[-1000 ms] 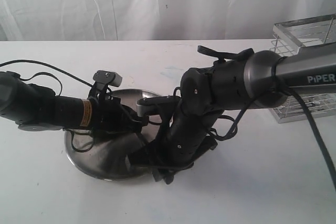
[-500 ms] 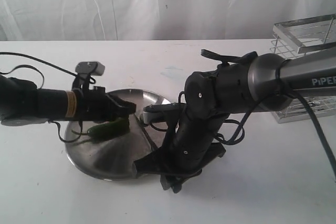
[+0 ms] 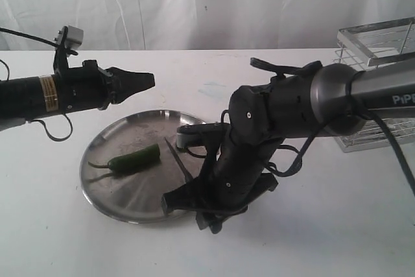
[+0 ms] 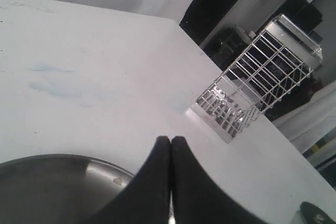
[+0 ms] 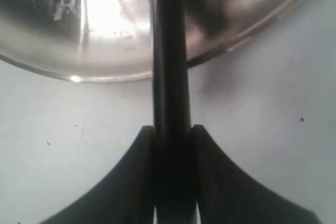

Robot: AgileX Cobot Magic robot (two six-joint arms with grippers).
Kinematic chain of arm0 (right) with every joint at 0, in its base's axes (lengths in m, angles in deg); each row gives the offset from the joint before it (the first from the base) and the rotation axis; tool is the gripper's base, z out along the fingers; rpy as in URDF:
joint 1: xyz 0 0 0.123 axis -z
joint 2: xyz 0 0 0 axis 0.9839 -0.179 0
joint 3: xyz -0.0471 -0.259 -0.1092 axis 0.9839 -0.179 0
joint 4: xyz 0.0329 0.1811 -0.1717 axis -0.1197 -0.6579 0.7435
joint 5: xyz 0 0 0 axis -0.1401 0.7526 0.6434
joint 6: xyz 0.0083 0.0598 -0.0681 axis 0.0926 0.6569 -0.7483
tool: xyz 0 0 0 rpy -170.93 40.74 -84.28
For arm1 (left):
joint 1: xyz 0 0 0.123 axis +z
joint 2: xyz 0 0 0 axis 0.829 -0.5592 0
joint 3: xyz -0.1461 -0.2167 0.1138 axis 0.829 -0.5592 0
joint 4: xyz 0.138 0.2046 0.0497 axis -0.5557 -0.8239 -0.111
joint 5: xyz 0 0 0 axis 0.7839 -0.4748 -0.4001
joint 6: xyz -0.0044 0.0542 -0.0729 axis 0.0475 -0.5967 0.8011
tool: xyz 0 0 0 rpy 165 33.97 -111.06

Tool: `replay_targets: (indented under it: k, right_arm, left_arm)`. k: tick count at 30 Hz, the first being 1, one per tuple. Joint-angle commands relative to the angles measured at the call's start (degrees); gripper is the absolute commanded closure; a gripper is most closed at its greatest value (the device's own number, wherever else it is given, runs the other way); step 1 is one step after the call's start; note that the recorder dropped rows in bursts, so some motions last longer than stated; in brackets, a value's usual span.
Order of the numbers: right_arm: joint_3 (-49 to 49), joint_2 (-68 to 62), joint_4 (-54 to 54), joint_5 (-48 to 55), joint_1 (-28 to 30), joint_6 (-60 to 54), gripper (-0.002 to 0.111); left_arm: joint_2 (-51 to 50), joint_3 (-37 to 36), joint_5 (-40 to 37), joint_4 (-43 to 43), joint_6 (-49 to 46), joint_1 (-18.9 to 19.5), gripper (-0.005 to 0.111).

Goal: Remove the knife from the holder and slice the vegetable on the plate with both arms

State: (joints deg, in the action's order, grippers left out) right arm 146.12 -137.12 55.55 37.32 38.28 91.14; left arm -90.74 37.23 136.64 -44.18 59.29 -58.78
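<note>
The green vegetable (image 3: 133,159) lies uncovered on the steel plate (image 3: 104,192), stem toward the left. My left gripper (image 3: 146,81) is shut and empty, held in the air above the plate's far left side; its closed fingertips (image 4: 170,141) show in the left wrist view, with the plate (image 4: 47,182) below them. My right gripper (image 3: 193,189) is shut on the knife (image 3: 177,158) at the plate's near right rim. The dark blade reaches over the plate, just right of the vegetable. In the right wrist view the knife (image 5: 170,66) runs from the gripper (image 5: 172,130) across the plate's rim (image 5: 236,40).
The wire holder (image 3: 375,95) stands at the far right of the white table and appears in the left wrist view as a wire holder (image 4: 257,82) near the table edge. The bulky right arm (image 3: 305,105) stretches from the right across to the plate. A white curtain hangs behind.
My left gripper has pulled up and away to the left off the plate, still shut, uncovering the vegetable. The right arm with the knife has barely moved.
</note>
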Motion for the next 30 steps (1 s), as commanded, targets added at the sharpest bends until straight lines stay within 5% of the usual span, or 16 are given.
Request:
replay_targets:
  k: [1,11,17,23,25,28,30]
  right_arm:
    - [-0.12,4.12,0.49,0.51,0.32,0.07,0.108]
    - [-2.41,8.98,0.7,1.42,-3.68,0.2,0.108]
    - [-3.65,8.98,0.7,-1.37,-6.68,0.33,0.108]
    - [-3.55,10.22,0.7,-3.37,-6.8,0.33,0.108]
    - [-3.55,10.98,0.56,-5.81,-6.8,0.33,0.108]
    - [-3.3,10.98,0.66,-3.97,-6.8,0.33,0.108]
    - [-1.15,10.59,0.81,1.91,-6.59,0.33,0.108]
  left_arm:
    - [1.73,-0.39,1.22,-5.83,2.92,2.15,0.107]
    - [11.15,-6.33,-3.56,-8.61,5.65,7.37,0.107]
    - [24.47,-13.08,-32.72,-5.52,7.71,6.61,0.107]
    - [31.78,-17.57,-74.79,-5.09,13.79,6.61,0.107]
    - [30.72,-17.56,-71.1,-5.78,13.79,6.61,0.107]
    - [27.17,-14.01,-50.17,-7.53,6.98,6.61,0.107]
    - [25.13,-11.6,-51.76,-7.53,8.07,5.29,0.107]
